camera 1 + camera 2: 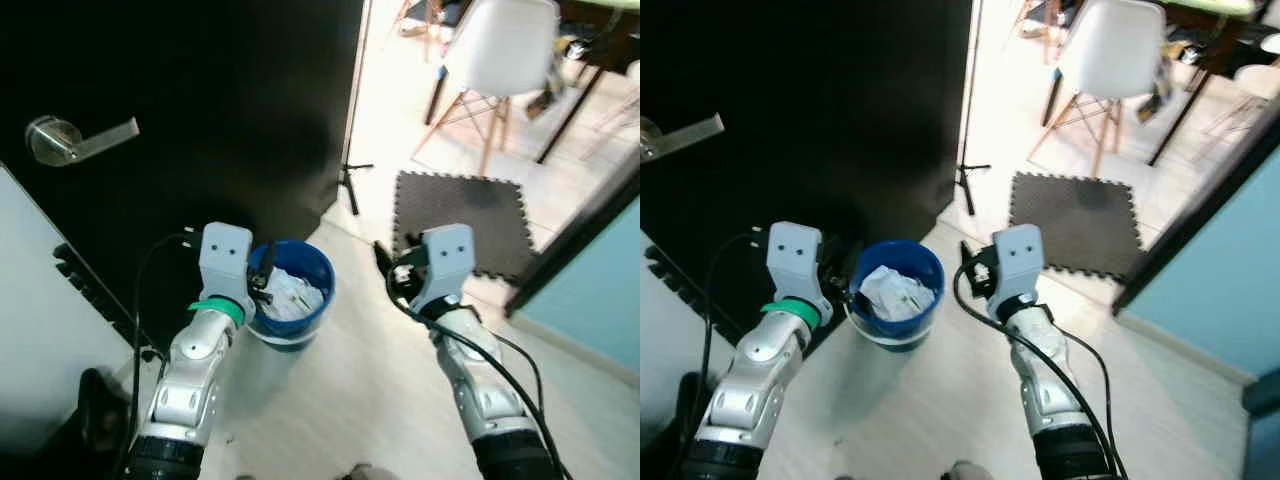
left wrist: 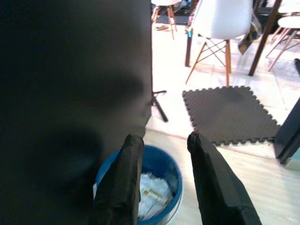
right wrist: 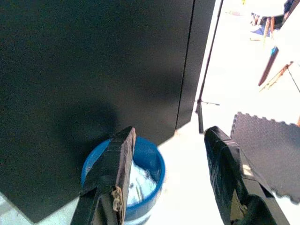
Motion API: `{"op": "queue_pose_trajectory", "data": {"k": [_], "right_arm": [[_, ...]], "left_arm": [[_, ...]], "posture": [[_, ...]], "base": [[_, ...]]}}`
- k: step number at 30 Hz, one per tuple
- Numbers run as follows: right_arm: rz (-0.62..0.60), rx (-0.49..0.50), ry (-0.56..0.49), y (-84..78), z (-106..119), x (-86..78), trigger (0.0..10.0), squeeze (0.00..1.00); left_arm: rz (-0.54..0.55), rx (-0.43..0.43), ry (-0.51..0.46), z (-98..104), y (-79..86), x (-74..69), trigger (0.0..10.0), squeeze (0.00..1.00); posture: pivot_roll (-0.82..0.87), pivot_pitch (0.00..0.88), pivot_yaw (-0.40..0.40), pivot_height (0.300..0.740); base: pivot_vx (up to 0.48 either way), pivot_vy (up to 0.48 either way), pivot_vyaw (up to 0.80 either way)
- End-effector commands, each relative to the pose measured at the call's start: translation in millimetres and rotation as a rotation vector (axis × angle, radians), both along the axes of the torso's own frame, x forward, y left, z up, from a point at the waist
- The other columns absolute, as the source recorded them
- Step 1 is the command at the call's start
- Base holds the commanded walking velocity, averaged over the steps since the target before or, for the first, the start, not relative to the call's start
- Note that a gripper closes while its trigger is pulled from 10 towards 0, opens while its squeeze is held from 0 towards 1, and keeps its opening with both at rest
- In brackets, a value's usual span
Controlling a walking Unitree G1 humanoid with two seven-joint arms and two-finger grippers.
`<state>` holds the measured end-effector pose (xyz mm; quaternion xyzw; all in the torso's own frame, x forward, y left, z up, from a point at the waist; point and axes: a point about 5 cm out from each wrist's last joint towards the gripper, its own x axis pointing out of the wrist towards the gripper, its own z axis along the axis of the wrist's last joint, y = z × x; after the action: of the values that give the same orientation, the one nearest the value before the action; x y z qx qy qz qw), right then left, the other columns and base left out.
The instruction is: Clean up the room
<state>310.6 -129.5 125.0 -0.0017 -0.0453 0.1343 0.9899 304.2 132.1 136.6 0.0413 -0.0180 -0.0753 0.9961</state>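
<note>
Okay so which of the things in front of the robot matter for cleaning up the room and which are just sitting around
Part of the job:
- round blue plastic bin holding crumpled white paper
- left gripper, open, beside the bin's rim
- right gripper, open, empty

Just there:
- black door with silver lever handle
- dark foam floor mat
- white chair with wooden legs

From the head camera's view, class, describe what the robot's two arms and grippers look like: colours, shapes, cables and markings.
Both arms are jointed silver metal with darker sections nearest the body. Each wrist carries a boxy pale-grey housing with two small dark dots. The left gripper and right gripper each have two long black fingers. A green band rings the left wrist. Black cables loop beside both arms.
</note>
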Motion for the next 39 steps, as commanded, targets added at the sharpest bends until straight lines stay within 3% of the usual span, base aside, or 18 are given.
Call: {"op": "queue_pose_trajectory", "data": {"k": [1, 18, 33, 37, 39], "right_arm": [[0.014, 0.0, 0.013, 4.3, -1.9, -1.3, 10.0, 0.0], [0.009, 0.002, 0.025, 4.2, -3.4, -1.5, 10.0, 0.0], [0.003, 0.006, 0.039, 2.6, -4.0, -0.7, 10.0, 0.0], [0.002, 0.004, 0.038, 2.1, -3.8, -0.5, 10.0, 0.0], [0.001, 0.003, 0.034, 1.6, -3.1, -0.5, 10.0, 0.0]], "left_arm": [[0.012, 0.005, 0.022, -6.0, 3.0, -1.7, 10.0, 0.0], [0.007, 0.001, 0.024, -6.3, 2.2, -1.5, 10.0, 0.0], [0.005, -0.01, 0.052, -5.8, 0.7, 0.0, 10.0, 0.0], [0.009, 0.016, 0.004, 0.8, 1.5, 0.8, 10.0, 0.0], [-0.012, 0.068, -0.039, 5.1, 1.3, 0.4, 10.0, 0.0]], "posture": [[-0.08, 0.039, 0.033, 0.735], [-0.08, 0.039, 0.034, 0.735], [-0.08, 0.038, 0.033, 0.735], [-0.09, 0.032, 0.032, 0.735], [-0.09, 0.03, 0.033, 0.735]], "base": [[-0.292, 0.0, 0.0], [-0.289, 0.0, 0.0], [-0.017, 0.0, -0.78], [0.0, 0.0, -0.8], [0.0, 0.0, -0.8]]}}
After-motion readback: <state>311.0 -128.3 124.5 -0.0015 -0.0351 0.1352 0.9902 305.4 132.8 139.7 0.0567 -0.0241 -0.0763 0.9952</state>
